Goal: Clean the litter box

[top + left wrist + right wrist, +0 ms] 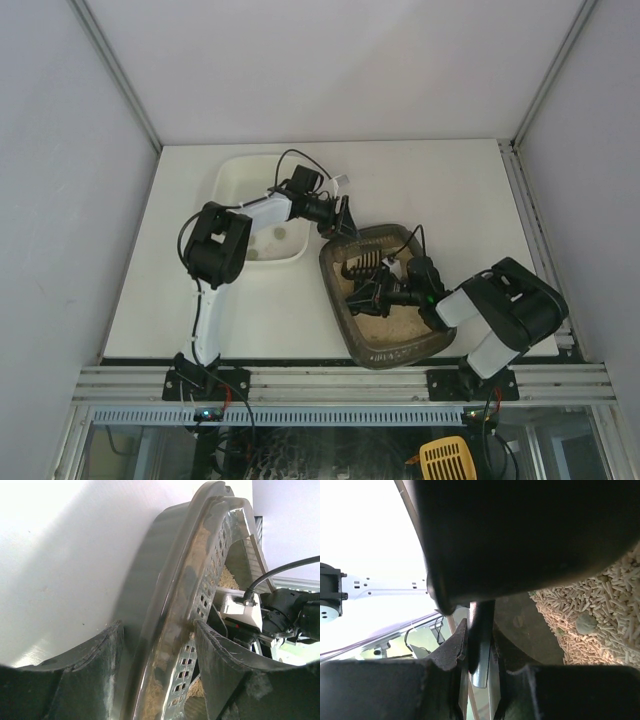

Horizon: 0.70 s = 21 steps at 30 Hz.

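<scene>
Left gripper [343,225]: jaws clamped on the litter box [392,357] rim, at its eleven o'clock corner. The box sits on the table [440,190], four o'clock from the white tub [245,185]. Right gripper [365,297]: jaws pinching a dark scoop handle [481,625] above the litter.

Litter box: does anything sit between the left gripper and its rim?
Nothing visible does. The left gripper has its jaws astride the litter box rim at its far left corner, one outside, one against the perforated inner wall; whether they pinch it is unclear. The right gripper holds the scoop inside.
</scene>
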### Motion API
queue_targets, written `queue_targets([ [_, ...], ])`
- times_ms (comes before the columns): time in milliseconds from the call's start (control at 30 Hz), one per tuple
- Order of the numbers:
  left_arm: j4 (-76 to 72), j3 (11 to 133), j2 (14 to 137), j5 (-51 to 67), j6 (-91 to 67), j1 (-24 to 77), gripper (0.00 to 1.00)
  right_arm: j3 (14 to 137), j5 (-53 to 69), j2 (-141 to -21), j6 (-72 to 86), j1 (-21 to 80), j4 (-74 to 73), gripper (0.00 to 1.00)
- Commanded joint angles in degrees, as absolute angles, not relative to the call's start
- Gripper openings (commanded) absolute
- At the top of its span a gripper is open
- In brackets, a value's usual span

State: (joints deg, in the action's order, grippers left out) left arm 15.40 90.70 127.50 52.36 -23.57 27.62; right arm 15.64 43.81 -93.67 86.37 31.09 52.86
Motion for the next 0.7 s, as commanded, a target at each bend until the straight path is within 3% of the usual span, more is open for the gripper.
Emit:
queue_targets([
  [0,16.52,89.89,124.67,55.40,-24.70,29.00,0.62,13.75,44.04,-87.94,85.44,29.53,51.61,0.00],
  [267,16.56,89.87,124.88,54.97,-24.31,29.00,0.62,20.75,46.51,-74.99,71.99,27.55,22.49,0.00],
  [667,17.05,89.70,125.11,54.59,-23.48,29.00,0.62,22.67,53.56,-70.80,65.45,24.07,4.49,0.00],
])
